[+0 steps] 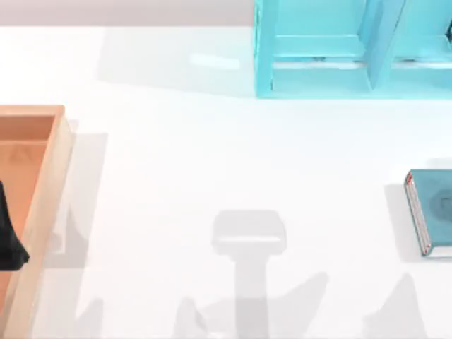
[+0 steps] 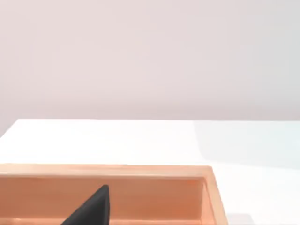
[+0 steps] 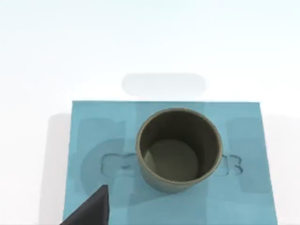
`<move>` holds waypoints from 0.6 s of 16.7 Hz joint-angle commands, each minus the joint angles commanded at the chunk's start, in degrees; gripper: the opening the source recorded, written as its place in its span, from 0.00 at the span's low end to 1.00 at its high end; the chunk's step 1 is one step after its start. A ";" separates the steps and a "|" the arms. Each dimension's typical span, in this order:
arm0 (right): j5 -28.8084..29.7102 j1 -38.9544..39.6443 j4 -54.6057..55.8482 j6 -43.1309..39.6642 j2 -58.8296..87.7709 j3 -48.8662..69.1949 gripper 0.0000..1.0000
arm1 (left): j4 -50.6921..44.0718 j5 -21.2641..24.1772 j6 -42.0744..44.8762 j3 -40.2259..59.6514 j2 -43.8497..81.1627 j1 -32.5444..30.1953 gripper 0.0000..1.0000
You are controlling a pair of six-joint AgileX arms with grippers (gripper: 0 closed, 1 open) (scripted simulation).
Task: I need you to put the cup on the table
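Olive-grey cylindrical cup [image 3: 179,150] stands upright on the teal book [image 3: 93,136] below the right gripper, whose finger state cannot be told, while the top view shows the book's edge [image 1: 429,212] on the white glossy table [image 1: 212,155] at right.

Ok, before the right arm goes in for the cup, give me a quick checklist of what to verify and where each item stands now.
1. Cup found: ok, standing on the teal book in the right wrist view.
2. Cup upright, mouth open and empty: ok.
3. Cup free of any grip: ok, nothing touches it.
4. Right gripper fingers open: cannot tell; just one dark fingertip shows, short of the cup.
5. Bare table to set it on: ok, a broad white stretch lies between the wooden tray and the book.
6. Left gripper out of the way: ok, its fingertip is over the tray at the table's left.
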 joint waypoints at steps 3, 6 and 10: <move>0.65 -1.22 -13.55 -1.47 18.76 15.71 1.00 | 0.00 0.00 0.00 0.00 0.00 0.00 1.00; 0.79 -2.31 -25.23 -2.37 34.64 29.61 1.00 | 0.00 0.00 0.00 0.00 0.00 0.00 1.00; 0.00 -3.31 -36.02 -2.95 48.31 42.69 1.00 | 0.00 0.00 0.00 0.00 0.00 0.00 1.00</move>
